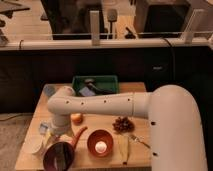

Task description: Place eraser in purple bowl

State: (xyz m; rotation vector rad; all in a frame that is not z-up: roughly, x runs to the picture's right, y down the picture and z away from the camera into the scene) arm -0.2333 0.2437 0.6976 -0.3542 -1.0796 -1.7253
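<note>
The purple bowl (pixel 58 157) sits at the table's front left corner. A dark grey oblong shape that looks like the eraser (pixel 62 153) lies inside it. My white arm reaches in from the right, bends near the table's left side and points down. My gripper (pixel 53 134) hangs at its end, just above the bowl's far left rim and apart from the grey shape.
An orange bowl (pixel 99 141) holding a white thing stands right of the purple bowl. A carrot (pixel 78 135) lies between them. There is also an orange fruit (pixel 76 118), a brown pinecone-like thing (pixel 121 123), a white cup (pixel 33 146) at the front left and a green tray (pixel 95 84) at the back.
</note>
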